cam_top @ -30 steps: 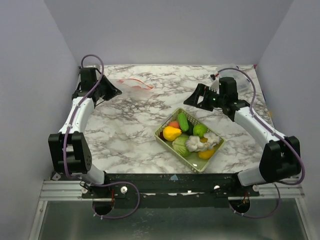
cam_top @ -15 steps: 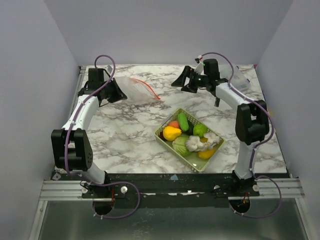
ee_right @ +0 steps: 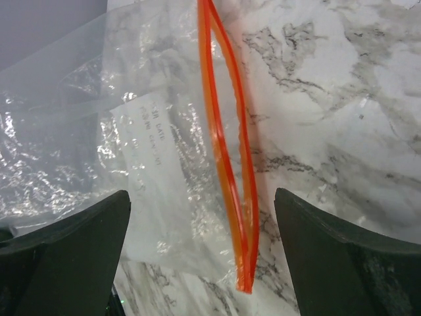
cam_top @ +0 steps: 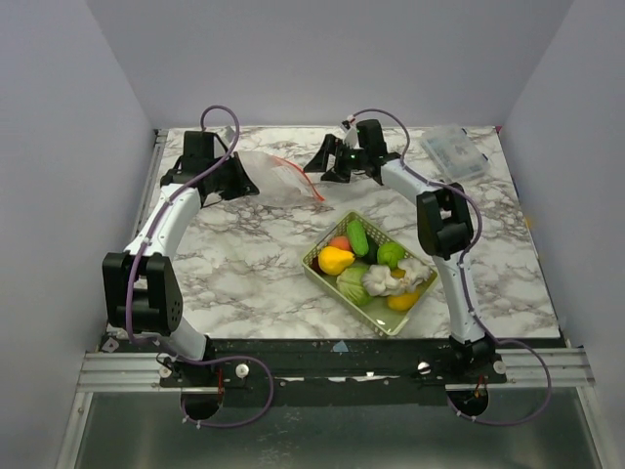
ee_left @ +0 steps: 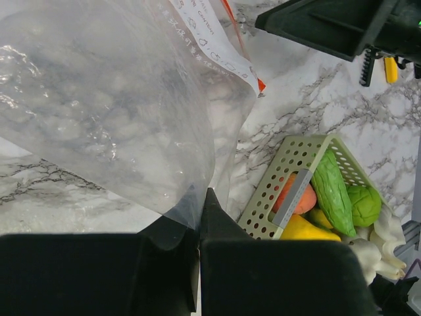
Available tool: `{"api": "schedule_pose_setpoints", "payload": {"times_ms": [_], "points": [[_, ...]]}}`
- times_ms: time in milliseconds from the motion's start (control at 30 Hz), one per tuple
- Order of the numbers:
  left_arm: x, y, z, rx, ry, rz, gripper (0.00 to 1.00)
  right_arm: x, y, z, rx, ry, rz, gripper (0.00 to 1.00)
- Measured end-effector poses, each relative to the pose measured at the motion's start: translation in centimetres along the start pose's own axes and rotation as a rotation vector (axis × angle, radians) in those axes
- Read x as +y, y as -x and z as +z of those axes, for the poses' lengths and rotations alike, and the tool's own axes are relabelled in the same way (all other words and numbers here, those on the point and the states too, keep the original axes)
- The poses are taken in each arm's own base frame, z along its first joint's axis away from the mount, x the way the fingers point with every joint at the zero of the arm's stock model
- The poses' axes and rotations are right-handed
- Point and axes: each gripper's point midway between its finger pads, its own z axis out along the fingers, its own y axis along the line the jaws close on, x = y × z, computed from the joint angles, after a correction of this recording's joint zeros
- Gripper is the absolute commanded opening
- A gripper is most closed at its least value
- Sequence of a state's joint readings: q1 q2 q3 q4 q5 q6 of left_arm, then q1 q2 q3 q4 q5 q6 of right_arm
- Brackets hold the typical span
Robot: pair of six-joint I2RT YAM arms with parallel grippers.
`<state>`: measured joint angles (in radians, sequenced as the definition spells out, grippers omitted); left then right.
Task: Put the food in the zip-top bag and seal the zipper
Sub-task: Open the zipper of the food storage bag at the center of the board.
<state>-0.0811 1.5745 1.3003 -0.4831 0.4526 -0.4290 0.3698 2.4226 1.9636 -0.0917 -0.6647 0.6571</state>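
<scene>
Orange zipper [cam_top: 298, 179] runs diagonally, upper left to lower right. Left pincer [ee_left: 199, 214] pinches the zip-top bag [ee_left: 112, 99]; right pincer [ee_right: 200, 197] gapes wide.

zip-top bag [ee_left: 105, 112]: cut by top edge | basket [ee_left: 273, 187]: partly behind left end effector [ee_left: 197, 214]

Pale green mesh basket [cam_top: 345, 299], perforated walls, set cornerwise right of centre on white, grey-veined marble table [cam_top: 244, 264]. Rigid clear lidded box [cam_top: 454, 153] in far right corner of same table, well apart from basket. Plain grey walls [cam_top: 322, 59] on three sides; black and metal rail [cam_top: 322, 369] along near edge.
</scene>
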Motion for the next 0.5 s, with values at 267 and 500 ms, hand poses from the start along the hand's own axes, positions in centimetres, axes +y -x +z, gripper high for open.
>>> {"api": "schedule_pose_setpoints", "payload": {"times_ms": [267, 500], "points": [[0.0, -0.4, 0.0, 0.022, -0.001, -0.008, 0.00, -2.5, -1.0, 3.5, 0.023, 0.061, 0.064, 0.73], [-0.1, -0.4, 0.1, 0.030, -0.004, -0.008, 0.00, -0.5, -1.4, 5.2, 0.021, 0.182, 0.111, 0.59]]}}
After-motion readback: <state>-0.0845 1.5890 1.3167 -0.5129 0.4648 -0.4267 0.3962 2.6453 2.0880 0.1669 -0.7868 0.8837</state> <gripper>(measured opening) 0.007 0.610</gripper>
